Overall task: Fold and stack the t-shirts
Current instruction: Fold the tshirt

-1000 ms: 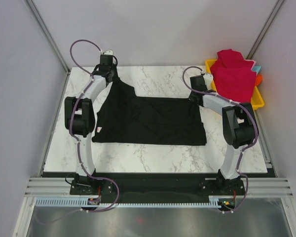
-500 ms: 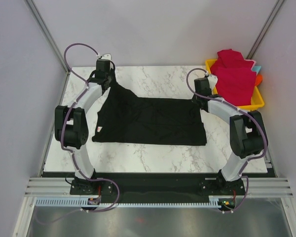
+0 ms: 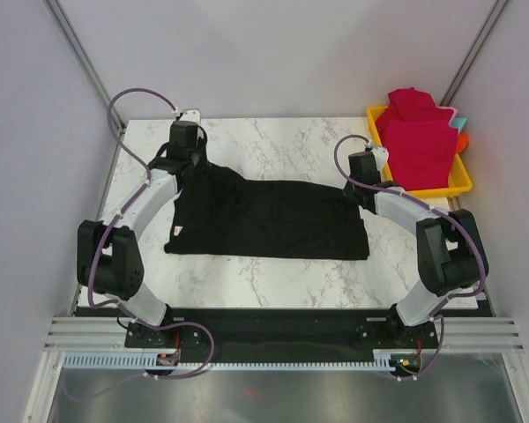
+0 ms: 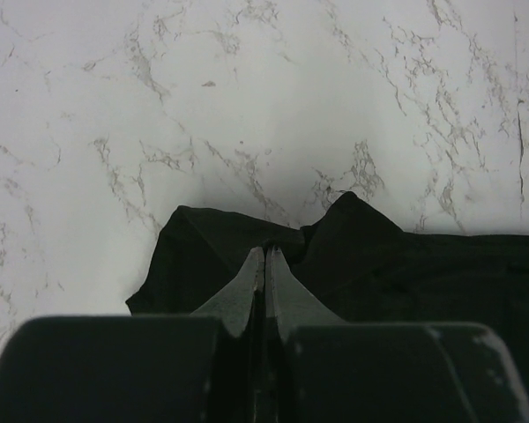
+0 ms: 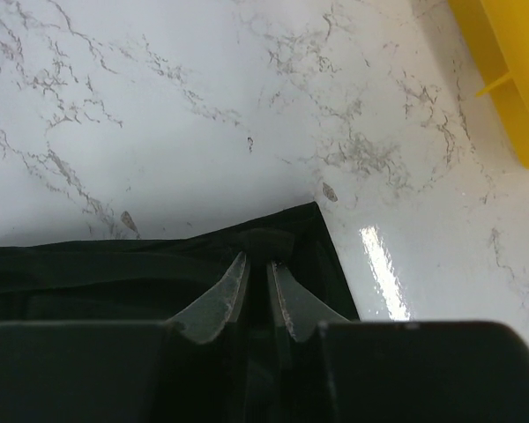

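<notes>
Cloth on marble: the black t-shirt (image 3: 273, 220) lay spread across the surface (image 3: 273, 145) between both arms. The left tool (image 4: 264, 254) was squeezed together on a bunched far-left corner of it. The right tool (image 5: 257, 260), jaws barely apart, pinched a fold at the far-right corner. Crimson t-shirts (image 3: 419, 141) sat heaped in the yellow tray (image 3: 457, 183), apart from the black one.

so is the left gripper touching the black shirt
Touching. The left wrist view shows the left gripper shut, its fingertips pinching a bunched fold of the black shirt.
</notes>
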Robot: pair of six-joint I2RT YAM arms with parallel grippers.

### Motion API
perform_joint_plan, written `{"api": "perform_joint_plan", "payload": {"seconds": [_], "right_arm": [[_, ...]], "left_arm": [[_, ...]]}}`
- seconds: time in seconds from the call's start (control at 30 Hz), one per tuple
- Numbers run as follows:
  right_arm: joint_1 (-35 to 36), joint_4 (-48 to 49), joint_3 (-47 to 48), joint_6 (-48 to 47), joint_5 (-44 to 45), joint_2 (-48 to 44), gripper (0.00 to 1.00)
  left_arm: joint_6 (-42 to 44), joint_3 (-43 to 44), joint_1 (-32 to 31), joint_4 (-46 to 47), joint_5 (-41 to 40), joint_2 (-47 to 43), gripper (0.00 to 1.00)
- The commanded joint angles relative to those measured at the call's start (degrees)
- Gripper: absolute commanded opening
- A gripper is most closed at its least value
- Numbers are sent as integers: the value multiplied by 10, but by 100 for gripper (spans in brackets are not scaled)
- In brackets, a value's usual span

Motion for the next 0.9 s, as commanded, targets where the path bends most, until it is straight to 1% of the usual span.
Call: {"api": "perform_joint_plan", "payload": {"seconds": [0.0,0.13,0.33,0.53,0.87], "right_arm": [[8,17,-16,-7,-2,-39,19],[17,14,-28,-15,9,-61,19],[24,13,-53,-18,20,-93,20],[25,11,-75,-17,28,-113,20],[25,9,-101,-9,38,-124,21]], "left_arm": [[16,-20,0,-16,-26,-53,2],[19,-44,0,-34,-29,-86,2],[19,-103,0,-40,-16,-144,2],[9,-132,-1,-63,0,-176,2],[-4,-176,-24,-103,-11,-237,2]]}}
